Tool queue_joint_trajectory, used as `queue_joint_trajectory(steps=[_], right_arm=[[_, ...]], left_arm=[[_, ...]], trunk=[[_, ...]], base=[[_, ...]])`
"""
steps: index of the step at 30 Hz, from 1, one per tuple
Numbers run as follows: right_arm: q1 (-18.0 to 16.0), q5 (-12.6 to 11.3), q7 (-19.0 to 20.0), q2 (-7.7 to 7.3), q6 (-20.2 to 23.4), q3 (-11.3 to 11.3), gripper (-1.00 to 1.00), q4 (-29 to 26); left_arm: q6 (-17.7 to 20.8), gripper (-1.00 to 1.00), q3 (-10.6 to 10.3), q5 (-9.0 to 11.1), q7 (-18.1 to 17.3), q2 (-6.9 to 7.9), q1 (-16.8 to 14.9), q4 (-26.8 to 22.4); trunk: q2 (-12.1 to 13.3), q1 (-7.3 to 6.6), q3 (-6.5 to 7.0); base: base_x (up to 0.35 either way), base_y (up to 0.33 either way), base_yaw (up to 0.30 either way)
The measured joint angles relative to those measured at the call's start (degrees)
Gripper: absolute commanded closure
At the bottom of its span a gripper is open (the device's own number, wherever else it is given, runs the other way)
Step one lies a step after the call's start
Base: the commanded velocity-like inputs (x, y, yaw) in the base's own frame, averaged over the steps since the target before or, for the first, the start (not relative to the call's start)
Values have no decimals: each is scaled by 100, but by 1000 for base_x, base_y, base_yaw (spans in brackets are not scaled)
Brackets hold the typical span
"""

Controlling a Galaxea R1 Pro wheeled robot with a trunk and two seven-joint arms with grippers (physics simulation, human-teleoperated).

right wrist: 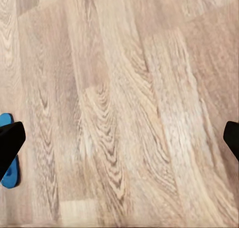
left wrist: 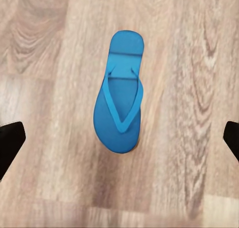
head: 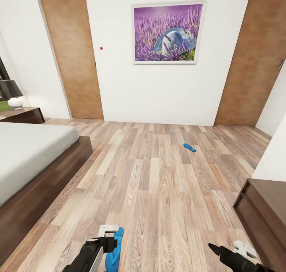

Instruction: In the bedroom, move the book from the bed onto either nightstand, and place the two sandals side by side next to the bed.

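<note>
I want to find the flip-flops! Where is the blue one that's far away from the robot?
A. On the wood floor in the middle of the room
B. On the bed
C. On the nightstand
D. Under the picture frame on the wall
A: the far sandal lies flat on the floor, well away from the bed.

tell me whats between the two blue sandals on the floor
Only bare wood floor lies between the near sandal and the far sandal, as the head view shows.

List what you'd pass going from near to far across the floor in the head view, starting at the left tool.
Left tool over the near sandal → bare wood-plank floor → far sandal → white wall with the lavender picture.
</note>
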Motion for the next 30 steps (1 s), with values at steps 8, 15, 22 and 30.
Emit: queue_joint_trajectory(steps=[8, 15, 22, 30], right_arm=[[-1, 55, -25, -2, -10, 153, -100, 1], [-1, 33, -890, -6, -13, 148, -100, -7], [0, 17, -1011, 1, -3, 161, -100, -7], [-1, -45, -987, -1, 6, 175, -100, 0]], left_arm=[[-3, -100, 0, 0, 0, 0, 0, -7], [-2, -100, 0, 0, 0, 0, 1, -8], [-3, -100, 0, 0, 0, 0, 0, -8], [-3, -100, 0, -5, 0, 0, -1, -8]], trunk=[[-11, 21, -177], [-20, 39, -333], [-30, 57, -488], [-40, 77, -665]], base=[[0, 0, 0], [0, 0, 0], [0, 0, 0], [0, 0, 0]])
